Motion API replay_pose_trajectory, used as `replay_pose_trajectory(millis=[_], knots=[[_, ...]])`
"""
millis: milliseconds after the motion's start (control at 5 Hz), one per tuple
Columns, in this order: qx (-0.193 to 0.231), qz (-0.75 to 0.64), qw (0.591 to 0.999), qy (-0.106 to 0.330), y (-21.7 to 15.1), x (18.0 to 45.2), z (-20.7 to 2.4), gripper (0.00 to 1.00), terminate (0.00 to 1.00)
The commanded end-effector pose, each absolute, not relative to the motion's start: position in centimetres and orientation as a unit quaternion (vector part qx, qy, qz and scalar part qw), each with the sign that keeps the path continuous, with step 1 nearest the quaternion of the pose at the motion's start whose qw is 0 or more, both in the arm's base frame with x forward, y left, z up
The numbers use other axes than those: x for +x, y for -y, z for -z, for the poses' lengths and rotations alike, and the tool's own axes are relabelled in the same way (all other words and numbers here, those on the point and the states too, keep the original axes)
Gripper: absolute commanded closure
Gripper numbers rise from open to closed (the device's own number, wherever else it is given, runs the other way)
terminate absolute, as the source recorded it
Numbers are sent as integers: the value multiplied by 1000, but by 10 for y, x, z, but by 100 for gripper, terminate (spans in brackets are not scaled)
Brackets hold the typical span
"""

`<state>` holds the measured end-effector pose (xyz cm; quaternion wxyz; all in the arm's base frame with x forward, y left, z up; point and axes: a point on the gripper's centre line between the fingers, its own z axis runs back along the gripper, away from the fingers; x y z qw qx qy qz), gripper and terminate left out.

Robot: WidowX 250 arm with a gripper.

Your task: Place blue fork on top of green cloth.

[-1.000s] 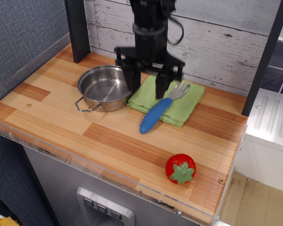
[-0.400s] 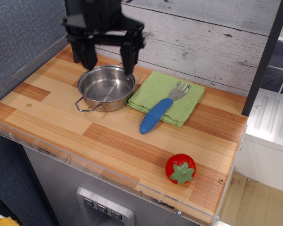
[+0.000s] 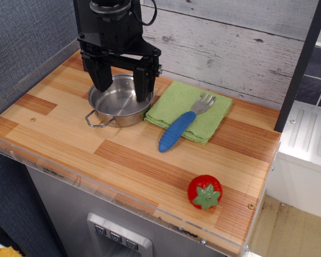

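The blue fork (image 3: 181, 126) lies diagonally on the green cloth (image 3: 209, 120). Its grey tines rest on the cloth and the end of its blue handle overhangs the cloth's front edge onto the wood. The green cloth lies flat at the back middle of the counter, right of the steel pan (image 3: 110, 104). My black gripper (image 3: 122, 87) hangs open and empty over the pan, well left of the fork. Its two fingers (image 3: 102, 80) point down into the pan's mouth.
A red toy strawberry (image 3: 204, 192) sits near the front right corner. A dark post stands at the back left behind the gripper, and another at the right edge. A plank wall backs the counter. The pan's wire handle (image 3: 96, 121) points to the front left.
The gripper has moved from above the fork and cloth leftwards to over the pan, then dropped a little lower. The fork and cloth have not moved.
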<state>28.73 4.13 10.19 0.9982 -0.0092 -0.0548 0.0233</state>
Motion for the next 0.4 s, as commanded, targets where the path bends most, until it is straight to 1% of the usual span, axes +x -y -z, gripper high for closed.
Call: replay_pose_trajectory(millis=[0,200], knots=[[5,-7,996,85,-36,287,-122,0,0],[5,-7,996,85,-36,287,-122,0,100]])
